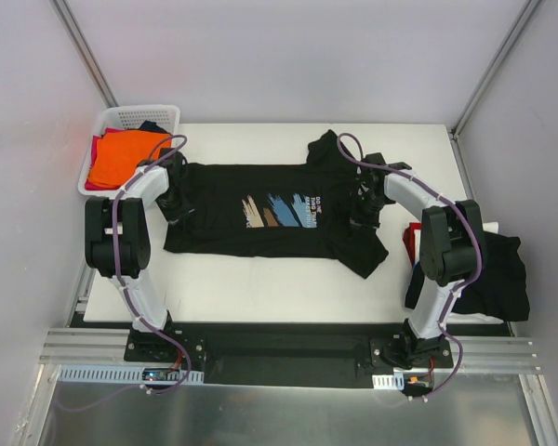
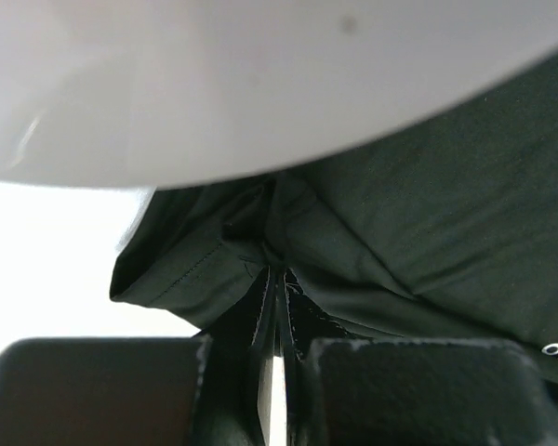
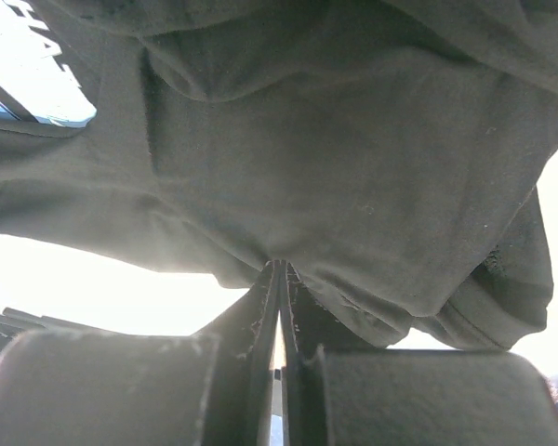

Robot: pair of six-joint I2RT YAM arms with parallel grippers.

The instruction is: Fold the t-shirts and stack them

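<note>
A black t-shirt [image 1: 260, 216] with a blue, tan and brown brush-stroke print and white text lies spread across the white table. My left gripper [image 1: 177, 206] is shut on the shirt's left edge; the left wrist view shows the black cloth [image 2: 372, 223] pinched between the fingertips [image 2: 277, 279]. My right gripper [image 1: 363, 216] is shut on the shirt's right part; the right wrist view shows the cloth [image 3: 353, 158] bunched and lifted at the fingertips [image 3: 279, 269]. Orange and red shirts [image 1: 121, 156] lie in the basket. A dark folded pile [image 1: 493, 269] sits at the right.
A white lattice basket [image 1: 121, 119] stands at the table's back left corner. A red item [image 1: 411, 240] lies by the right arm, next to the dark pile at the table's right edge. The arms' bases sit at the near edge.
</note>
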